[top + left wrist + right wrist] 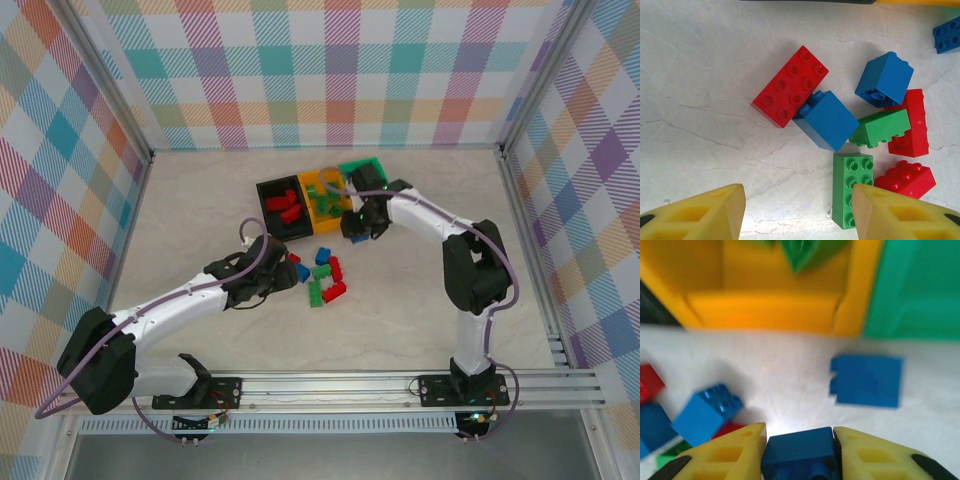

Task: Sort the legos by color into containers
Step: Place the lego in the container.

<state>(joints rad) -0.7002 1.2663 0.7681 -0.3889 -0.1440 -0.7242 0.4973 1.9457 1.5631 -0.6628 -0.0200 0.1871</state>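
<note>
— Legos (827,120) lie loose on the table (700,100), red, blue and green, under the left gripper (797,212), which is spread wide with nothing between.
— And the right gripper (799,435)?
— Pinching a blue brick (797,455) just short of the orange-yellow bin (760,312) (another blue one (867,380) lies flat ahead). That bin holds green ones (805,252). The black bin (263,200) holds red bricks (288,208). The green bin (915,290) ends the row on the right.
</note>
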